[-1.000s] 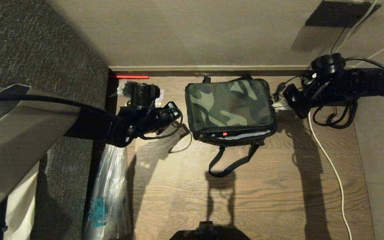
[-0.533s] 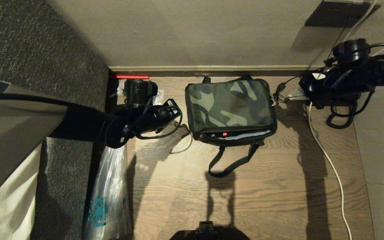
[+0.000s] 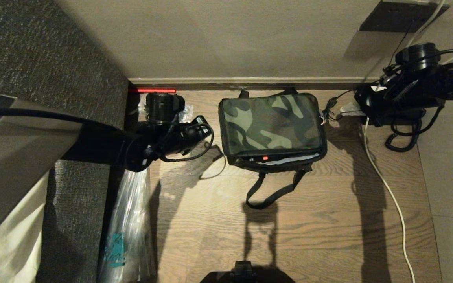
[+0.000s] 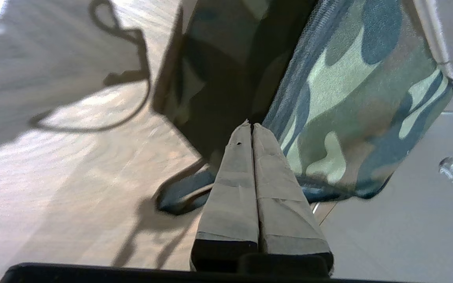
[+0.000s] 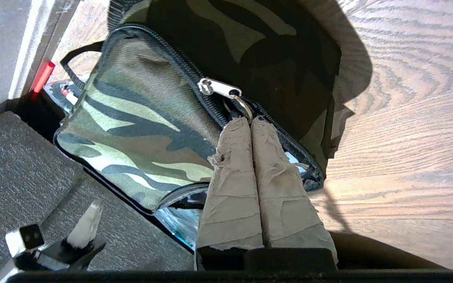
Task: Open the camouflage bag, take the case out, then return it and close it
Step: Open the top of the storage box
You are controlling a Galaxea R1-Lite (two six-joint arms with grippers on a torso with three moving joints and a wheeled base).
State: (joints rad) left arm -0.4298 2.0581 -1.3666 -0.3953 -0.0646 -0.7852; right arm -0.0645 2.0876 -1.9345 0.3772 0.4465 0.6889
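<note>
On floor, camouflage bag [image 3: 271,127] apparently part-unzipped; both grippers pinched together

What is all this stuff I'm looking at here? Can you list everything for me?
camouflage bag: one, green camouflage with black trim, on the wooden floor by the wall, between the two arms.
strap handle: one, black, lying on the floor on the bag's near side.
zipper pull: one, silver with a ring, on the bag's side nearest the right gripper.
plastic bag: one, clear with blue print, on the floor to the robot's left.
white cable: one, running along the floor on the robot's right.
wall socket plate: one, dark, on the wall at far right.
left gripper: one, fingers shut, beside the bag's left side.
right gripper: one, fingers shut, tips a little clear of the zipper pull's ring.
</note>
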